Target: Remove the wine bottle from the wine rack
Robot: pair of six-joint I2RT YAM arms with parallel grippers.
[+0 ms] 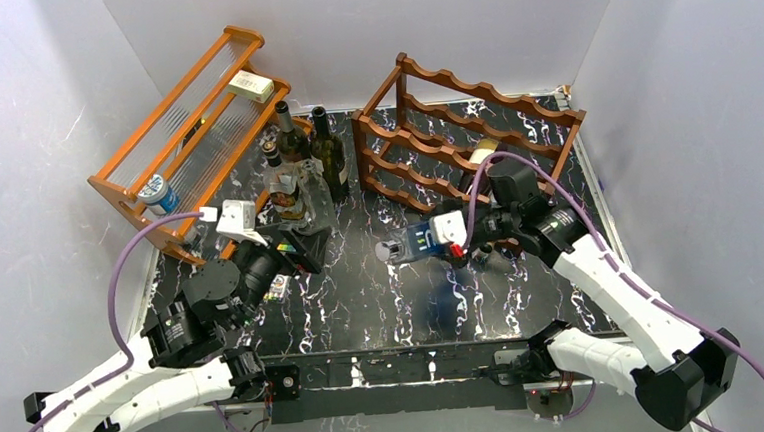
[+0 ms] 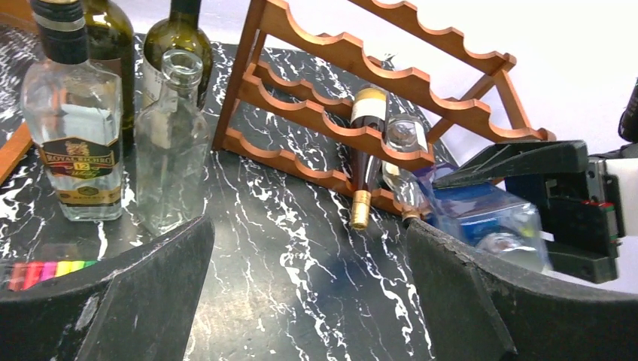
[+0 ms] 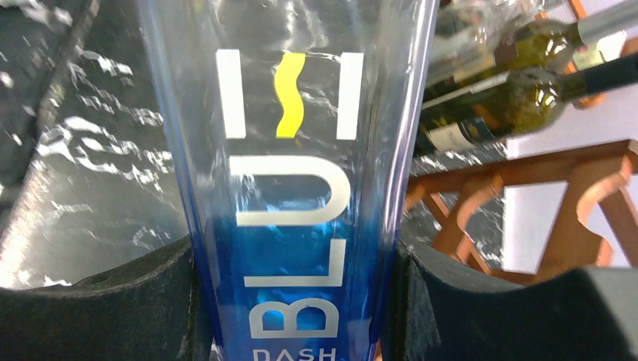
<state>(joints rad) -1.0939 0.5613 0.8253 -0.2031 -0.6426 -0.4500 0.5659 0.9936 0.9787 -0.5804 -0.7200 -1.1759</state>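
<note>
Right gripper (image 1: 452, 240) clamped on the blue bottle (image 1: 410, 244), held lying sideways over the tabletop (image 1: 363, 297) just in front of the rack (image 1: 453, 131), where another bottle (image 2: 365, 162) lies; left gripper (image 2: 308, 289) fingers wide apart, holding nothing.

blue bottle (image 3: 290, 226) gripped between pincer (image 3: 293, 301) pads, wine rack (image 3: 527, 203) behind right

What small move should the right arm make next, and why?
Probably lower the blue bottle toward the table. The right gripper clamps it lying sideways, apparently already out of the wine rack and off the surface.
</note>
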